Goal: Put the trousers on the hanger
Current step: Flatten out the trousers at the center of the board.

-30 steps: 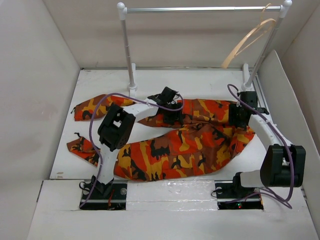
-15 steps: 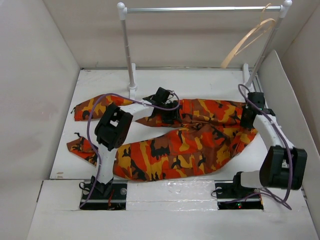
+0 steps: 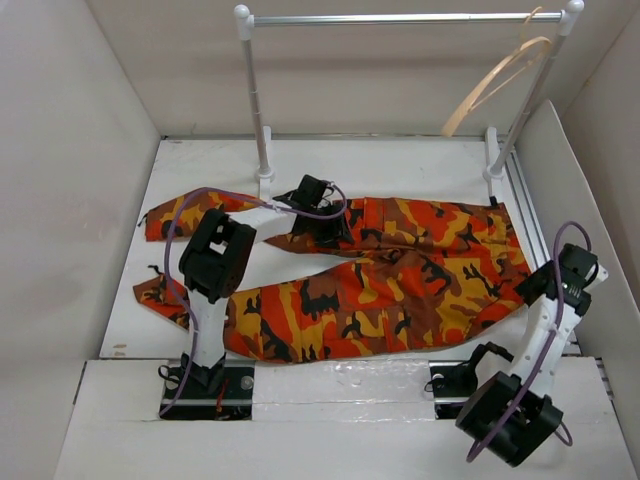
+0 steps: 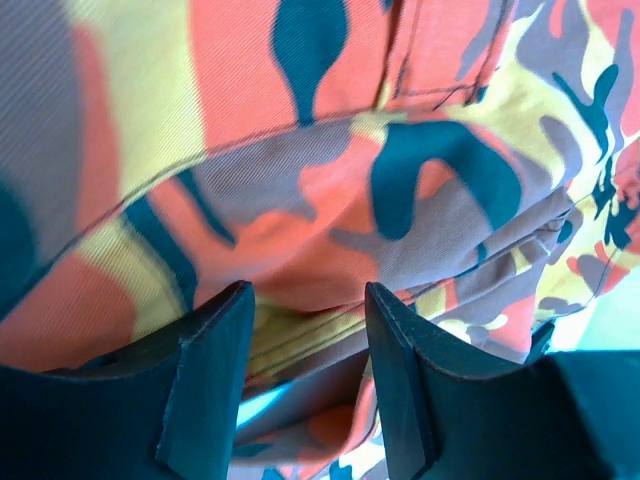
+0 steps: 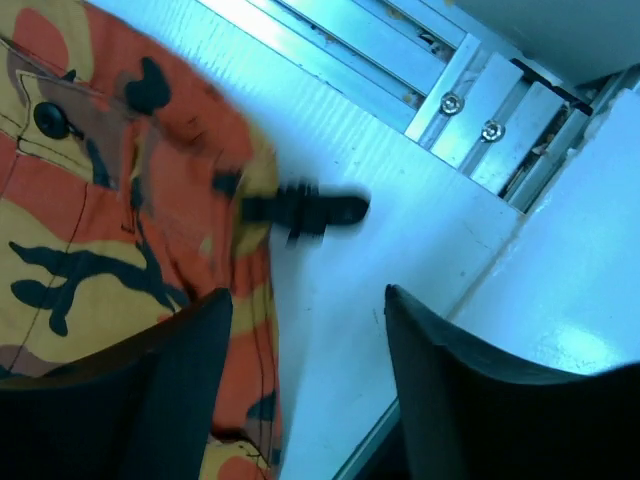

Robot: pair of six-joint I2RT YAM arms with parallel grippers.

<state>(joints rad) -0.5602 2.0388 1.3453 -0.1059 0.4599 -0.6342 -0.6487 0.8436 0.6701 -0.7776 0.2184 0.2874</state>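
the camouflage trousers (image 3: 400,290) lie spread flat across the white table (image 3: 400,165), waist toward the right side and the two legs running off to the left. the left gripper (image 4: 305,310) is down on the cloth near the middle, where the upper leg meets the seat. its wrist view shows the two dark fingers (image 4: 215,380) standing about half apart, with a stitched fold of the orange and yellow print lying in the gap between them. whether they actually pinch that fold cannot be told.

the right gripper (image 5: 305,300) hangs off the waist end at the right side of the table, over bare white surface. its jaws are apart with nothing between them. the waistband edge, with a dark button (image 5: 50,120), lies just to its left, and a blurred black drawstring end (image 5: 305,212) trails onto the table ahead of the fingers.

the pale wooden hanger (image 3: 495,80) hangs tilted at the right end of the metal rail (image 3: 400,18) at the back, well apart from the trousers and from both grippers.
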